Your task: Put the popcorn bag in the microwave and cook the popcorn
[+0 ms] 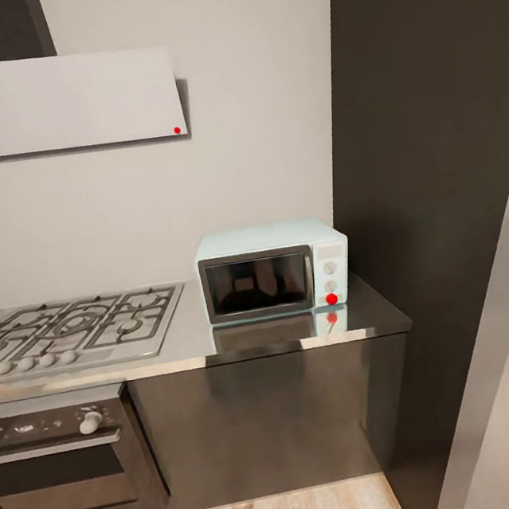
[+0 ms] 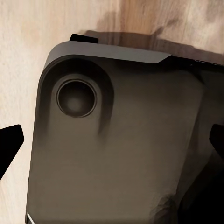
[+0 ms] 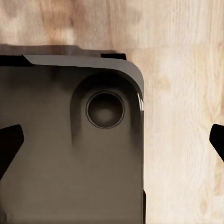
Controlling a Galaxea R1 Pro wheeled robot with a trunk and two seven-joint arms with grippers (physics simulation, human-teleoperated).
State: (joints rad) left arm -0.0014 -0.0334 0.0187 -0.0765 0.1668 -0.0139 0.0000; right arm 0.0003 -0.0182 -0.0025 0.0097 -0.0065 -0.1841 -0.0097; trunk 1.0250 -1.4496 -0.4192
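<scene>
Left gripper (image 2: 112,140): fingers spread apart, holding nothing, above the robot's dark base (image 2: 116,154) and wood floor (image 2: 28,46). Right gripper (image 3: 112,140): likewise spread and unloaded. Ahead, the hob (image 1: 72,331), then the microwave (image 1: 273,270), door closed, on the countertop (image 1: 375,315).

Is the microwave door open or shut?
Shut. The microwave door sits flush with its front, dark glass facing out, on the countertop.
</scene>
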